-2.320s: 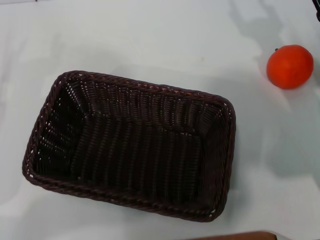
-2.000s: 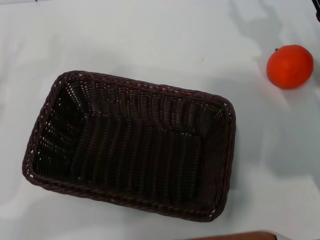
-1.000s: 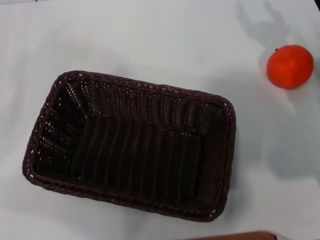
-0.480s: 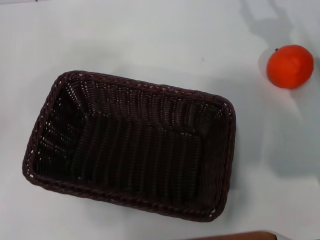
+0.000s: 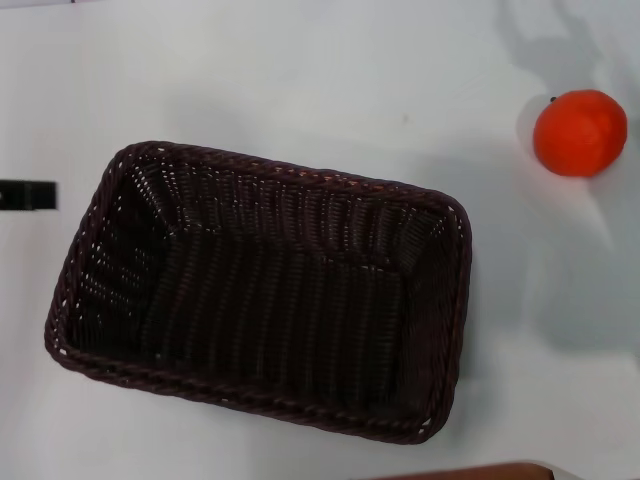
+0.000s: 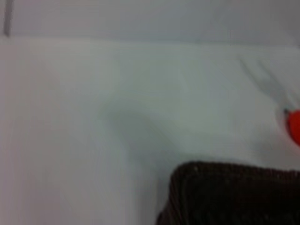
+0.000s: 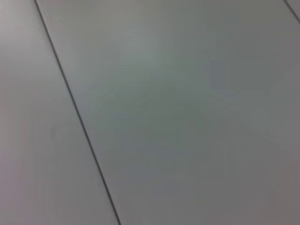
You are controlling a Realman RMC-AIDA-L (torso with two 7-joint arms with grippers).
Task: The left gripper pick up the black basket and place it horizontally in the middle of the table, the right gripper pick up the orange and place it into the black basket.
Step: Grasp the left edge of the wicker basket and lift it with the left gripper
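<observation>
The plain glossy white surface (image 5: 300,80) lies bare around the large dark woven wicker basket (image 5: 260,290), slightly skewed mid-surface. The small round orange fruit (image 5: 580,132) sits well apart near the right edge. At the left edge, the black left pincer (image 5: 28,195) peeks in; whether spread, I cannot tell

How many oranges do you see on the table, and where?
1. The orange lies on the white table, at the far right, outside the black basket, apart from it. The basket's inside shows none.
</observation>
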